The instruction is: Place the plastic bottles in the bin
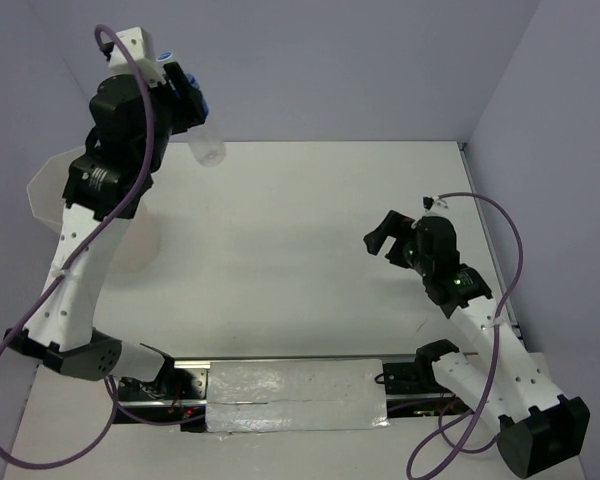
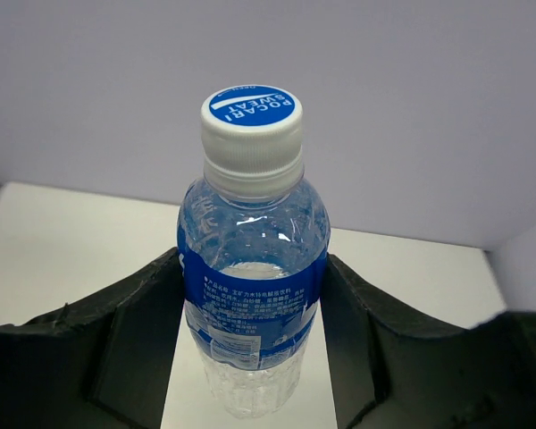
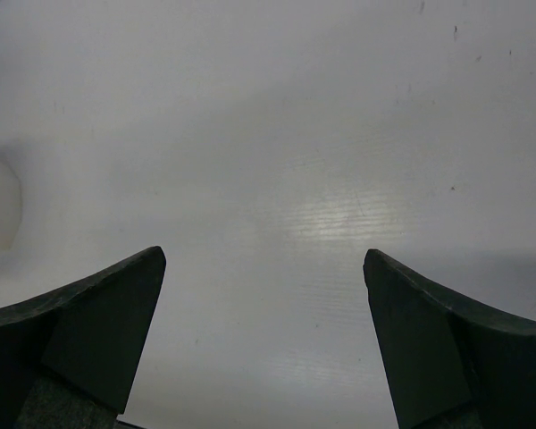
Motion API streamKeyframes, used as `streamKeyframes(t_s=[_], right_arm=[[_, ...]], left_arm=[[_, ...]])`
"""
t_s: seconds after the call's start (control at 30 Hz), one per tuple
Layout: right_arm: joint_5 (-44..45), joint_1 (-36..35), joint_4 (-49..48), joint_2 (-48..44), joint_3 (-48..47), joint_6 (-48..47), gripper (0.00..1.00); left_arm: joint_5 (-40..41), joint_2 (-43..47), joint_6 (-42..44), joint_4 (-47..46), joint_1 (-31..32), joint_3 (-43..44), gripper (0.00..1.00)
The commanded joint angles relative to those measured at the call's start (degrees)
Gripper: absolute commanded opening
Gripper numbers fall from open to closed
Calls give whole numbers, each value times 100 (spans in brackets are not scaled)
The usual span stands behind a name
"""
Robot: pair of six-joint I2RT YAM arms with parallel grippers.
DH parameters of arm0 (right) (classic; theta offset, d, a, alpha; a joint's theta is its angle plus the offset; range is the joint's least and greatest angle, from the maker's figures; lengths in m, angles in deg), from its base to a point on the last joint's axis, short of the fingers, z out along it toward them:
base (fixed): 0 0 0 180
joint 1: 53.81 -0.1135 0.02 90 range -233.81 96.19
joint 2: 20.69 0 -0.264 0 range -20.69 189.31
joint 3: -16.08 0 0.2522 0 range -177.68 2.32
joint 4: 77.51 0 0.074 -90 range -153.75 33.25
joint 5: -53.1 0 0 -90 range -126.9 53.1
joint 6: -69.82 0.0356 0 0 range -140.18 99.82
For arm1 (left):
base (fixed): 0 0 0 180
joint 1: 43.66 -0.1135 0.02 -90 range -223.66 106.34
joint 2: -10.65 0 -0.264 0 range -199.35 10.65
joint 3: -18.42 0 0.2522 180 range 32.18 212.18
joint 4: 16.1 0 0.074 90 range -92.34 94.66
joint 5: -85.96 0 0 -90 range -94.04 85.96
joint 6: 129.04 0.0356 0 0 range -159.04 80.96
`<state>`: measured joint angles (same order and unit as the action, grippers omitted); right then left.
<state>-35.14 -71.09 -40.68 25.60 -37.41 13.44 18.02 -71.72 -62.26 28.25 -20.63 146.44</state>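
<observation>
The left pincer (image 2: 253, 268) is clamped on a small clear bottle (image 2: 253, 295) with a blue label and a white cap. One dark finger (image 2: 116, 340) presses each side of the label band, and the cap and neck stand clear above them. From above, the left arm is raised high at the far left, and the bottle (image 1: 208, 150) sticks out of the left pincer (image 1: 190, 100) off the table (image 1: 310, 230), showing to the right of the bin (image 1: 42, 195). The bin sits at the table's left edge, partly hidden under that arm. The right pincer (image 3: 263, 331) hangs over bare table with its fingers spread wide apart, holding and touching nothing.
</observation>
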Motion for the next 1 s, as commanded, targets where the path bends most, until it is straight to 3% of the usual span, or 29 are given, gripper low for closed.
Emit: streamKeyframes(t_s=[0.0,0.13,0.2,0.5,0.7,0.97], right_arm=[[97,-21,-286,-277,140,118,100],[140,-21,-233,-374,167,135,100],[149,-30,-215,-374,106,144,100],[-150,-30,-855,-33,228,407,100],[-501,-30,-1173,293,272,408,100],[-484,-39,-1313,540,290,390,100]], left_arm=[[1053,360,819,826,-175,-184,55],[1694,1081,837,773,-334,-536,60],[2255,1152,767,1026,-404,-449,59],[3013,942,776,1704,-1027,114,58],[2813,775,108,1995,-2037,-61,56],[2619,793,-227,1108,-2285,-1291,52]])
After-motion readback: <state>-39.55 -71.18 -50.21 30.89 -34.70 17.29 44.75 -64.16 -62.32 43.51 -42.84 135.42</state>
